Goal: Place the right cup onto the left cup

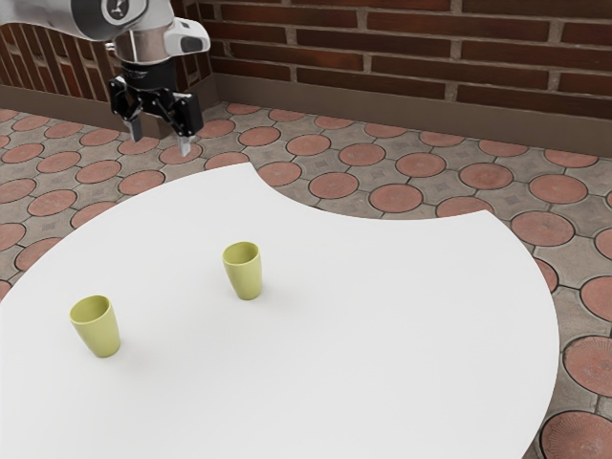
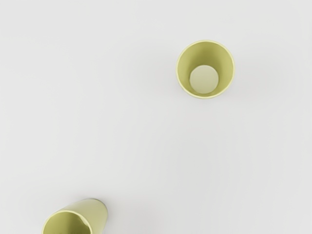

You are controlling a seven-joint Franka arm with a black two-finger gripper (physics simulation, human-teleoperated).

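Observation:
High at the exterior view's upper left, my gripper [image 1: 160, 139] hangs with its two fingers apart and nothing between them. Two yellow-green cups stand upright on the white table [image 1: 402, 316], well apart from each other. One cup [image 1: 245, 272] is near the middle of the exterior view; the other cup [image 1: 98, 328] stands toward that view's left. The wrist view looks down into one open cup [image 2: 204, 70], while a second cup [image 2: 95, 214] is partly cut off by the edge. Which is which there I cannot tell.
The table has a rounded outer edge and a curved cut-out [image 1: 363, 217] on its far side. Beyond it lie a floor of round red tiles [image 1: 334, 185] and a brick wall [image 1: 402, 48] behind the arm.

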